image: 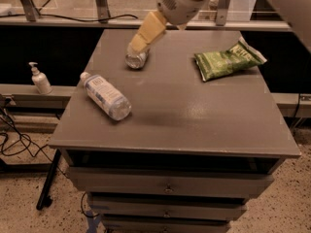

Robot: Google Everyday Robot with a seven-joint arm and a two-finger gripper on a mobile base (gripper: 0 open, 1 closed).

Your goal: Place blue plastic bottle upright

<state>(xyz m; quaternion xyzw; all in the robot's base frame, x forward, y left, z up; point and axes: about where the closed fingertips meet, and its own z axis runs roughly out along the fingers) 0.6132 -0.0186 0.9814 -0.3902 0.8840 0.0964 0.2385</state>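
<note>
Blue plastic bottle [106,97] lies flat and diagonal, down-left of the claw [137,45] over the can [136,60]. The claw's spread.

tool [138,43] cream, over silver can [136,60] | bottle [106,96] clear, blue-white | bag [228,59] green
</note>
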